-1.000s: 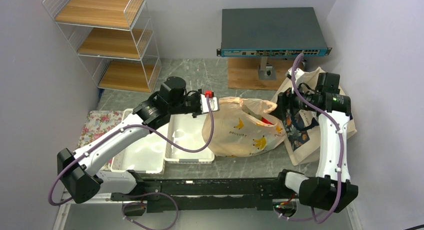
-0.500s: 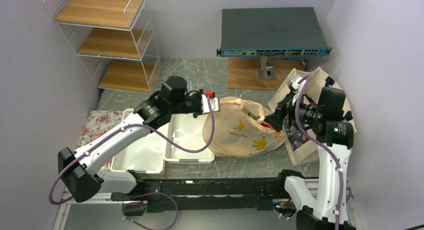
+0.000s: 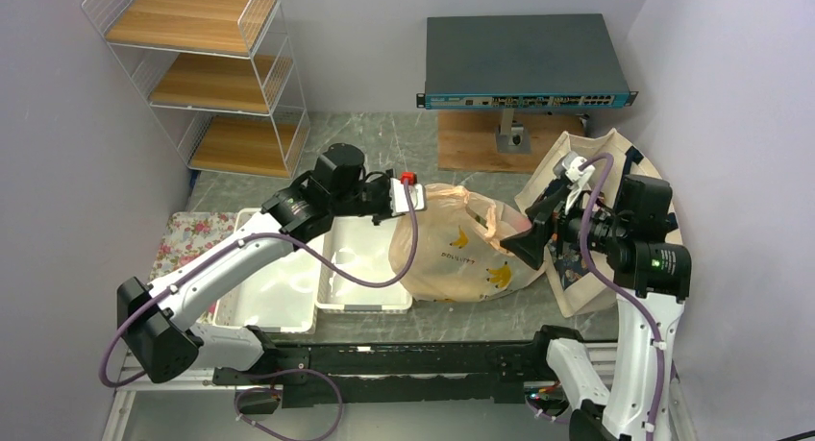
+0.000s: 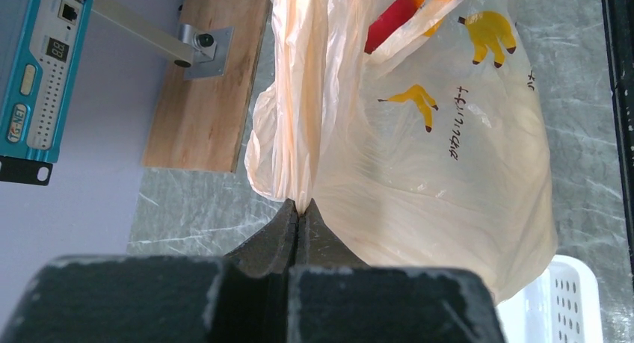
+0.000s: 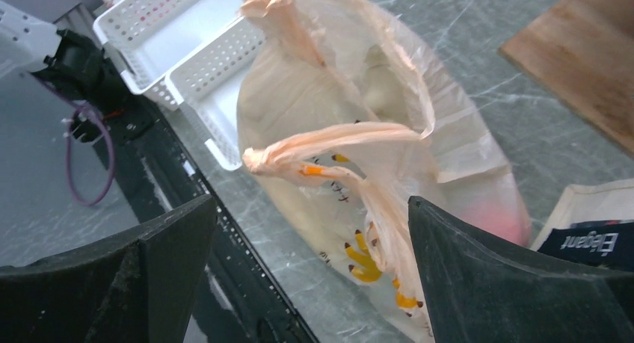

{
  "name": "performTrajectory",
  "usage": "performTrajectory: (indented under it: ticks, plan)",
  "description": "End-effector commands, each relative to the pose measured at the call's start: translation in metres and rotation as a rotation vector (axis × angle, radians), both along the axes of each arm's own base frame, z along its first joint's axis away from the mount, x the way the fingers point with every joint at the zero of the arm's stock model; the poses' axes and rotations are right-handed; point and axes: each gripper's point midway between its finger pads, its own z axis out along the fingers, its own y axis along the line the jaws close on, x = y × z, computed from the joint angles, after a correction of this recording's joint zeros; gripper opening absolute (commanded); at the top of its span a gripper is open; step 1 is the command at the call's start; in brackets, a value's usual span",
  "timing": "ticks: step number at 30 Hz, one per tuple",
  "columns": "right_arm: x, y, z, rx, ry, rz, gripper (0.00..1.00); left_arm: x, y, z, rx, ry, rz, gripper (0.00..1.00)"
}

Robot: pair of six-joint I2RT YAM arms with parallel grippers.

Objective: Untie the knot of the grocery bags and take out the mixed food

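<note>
Peach plastic bag (image 3: 461, 258) lies on the bench (image 3: 384, 143) between white trays (image 3: 365, 268) and canvas tote (image 3: 580, 292). Left hand (image 4: 299, 207) pinches one bag handle (image 4: 299, 96); right hand (image 5: 310, 223) spread wide near the other.

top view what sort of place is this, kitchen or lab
Probably a robot lab cell, not a kitchen: left arm and right arm mounted at the table edge, a network switch behind.

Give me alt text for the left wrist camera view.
The left gripper is shut on a bunched fold of the peach plastic bag, which is printed with yellow bananas. A red item shows near its top; a wooden board lies beyond.
</note>
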Motion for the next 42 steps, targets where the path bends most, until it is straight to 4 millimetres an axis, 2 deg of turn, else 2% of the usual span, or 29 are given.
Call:
performTrajectory:
  ticks: [1, 5, 8, 11, 13, 16, 19, 24, 26, 30, 32, 33, 37, 40, 42]
  plan:
    - [-0.020, 0.010, -0.007, 0.001, 0.036, 0.087, 1.00, 0.008, -0.005, 0.019, -0.042, 0.020, 0.018, 0.00]
    - [-0.014, 0.013, -0.035, -0.062, 0.057, 0.128, 1.00, 0.012, -0.013, 0.018, -0.049, 0.118, 0.025, 0.00]
    - [0.005, 0.009, -0.056, -0.163, 0.036, 0.111, 1.00, 0.016, -0.020, 0.019, -0.060, 0.196, 0.031, 0.00]
    - [0.032, -0.002, -0.056, -0.219, -0.044, -0.004, 1.00, 0.020, -0.022, 0.021, -0.084, 0.249, 0.043, 0.00]
    - [0.043, -0.005, -0.053, -0.233, -0.120, -0.046, 1.00, 0.021, -0.023, 0.021, -0.092, 0.272, 0.043, 0.00]
    - [0.049, 0.000, -0.056, -0.259, -0.218, -0.021, 1.00, 0.022, -0.022, 0.018, -0.093, 0.302, 0.049, 0.00]
    - [0.053, 0.006, -0.073, -0.310, -0.278, 0.029, 1.00, 0.022, -0.022, 0.017, -0.100, 0.346, 0.050, 0.00]
    - [0.046, 0.013, -0.096, -0.426, -0.328, 0.146, 1.00, 0.024, -0.023, 0.018, -0.090, 0.363, 0.041, 0.00]
    - [0.055, 0.009, -0.101, -0.443, -0.353, 0.093, 1.00, 0.023, -0.022, 0.020, -0.088, 0.355, 0.036, 0.00]
    - [0.086, -0.001, -0.091, -0.427, -0.405, -0.086, 0.96, 0.013, -0.018, 0.018, -0.068, 0.330, -0.007, 0.01]
    - [0.103, -0.006, -0.079, -0.393, -0.409, -0.183, 0.86, 0.008, -0.011, 0.013, -0.041, 0.311, -0.019, 0.02]
    - [0.109, -0.006, -0.069, -0.359, -0.403, -0.222, 0.78, 0.005, -0.008, 0.011, -0.027, 0.295, -0.027, 0.03]
    - [0.111, -0.002, -0.030, -0.237, -0.377, -0.285, 0.37, -0.005, 0.006, 0.008, 0.012, 0.165, -0.063, 0.03]
    - [0.104, -0.001, -0.017, -0.188, -0.369, -0.291, 0.03, -0.016, 0.015, -0.003, 0.089, 0.033, -0.120, 0.02]
    - [0.102, -0.005, -0.015, -0.191, -0.350, -0.306, 0.00, -0.026, 0.019, -0.013, 0.154, -0.083, -0.179, 0.01]
